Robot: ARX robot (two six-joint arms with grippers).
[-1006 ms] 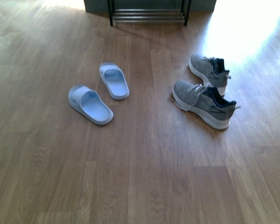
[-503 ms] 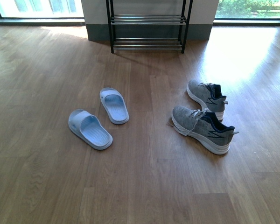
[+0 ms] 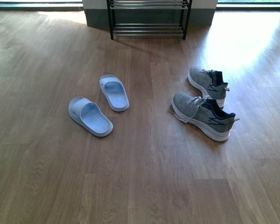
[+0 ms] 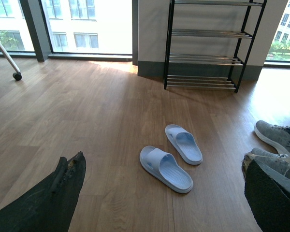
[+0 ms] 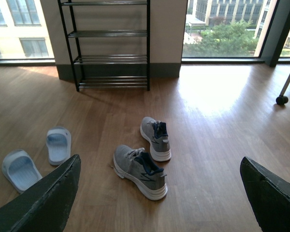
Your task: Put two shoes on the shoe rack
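Note:
Two grey sneakers lie on the wooden floor to the right, the near one (image 3: pixel 203 115) angled, the far one (image 3: pixel 207 84) behind it. The black shoe rack (image 3: pixel 148 18) stands against the back wall with nothing on the silver bars that show. Neither gripper appears in the front view. In the left wrist view my left gripper (image 4: pixel 163 164) is open and held above the floor, with the sneakers (image 4: pixel 275 137) at one edge. My right gripper (image 5: pixel 159 162) is open too, high over the floor in front of the near sneaker (image 5: pixel 137 171) and the far sneaker (image 5: pixel 155 137).
Two pale blue slippers (image 3: pixel 90 116) (image 3: pixel 114 92) lie left of the sneakers. A grey wall base runs behind the rack, with windows on both sides. A caster wheel (image 5: pixel 281 100) stands far right, another (image 4: pixel 17 76) far left.
The front view tilted up, showing more of the rack, then partly back down. The sneakers and slippers lie where they were on the floor.

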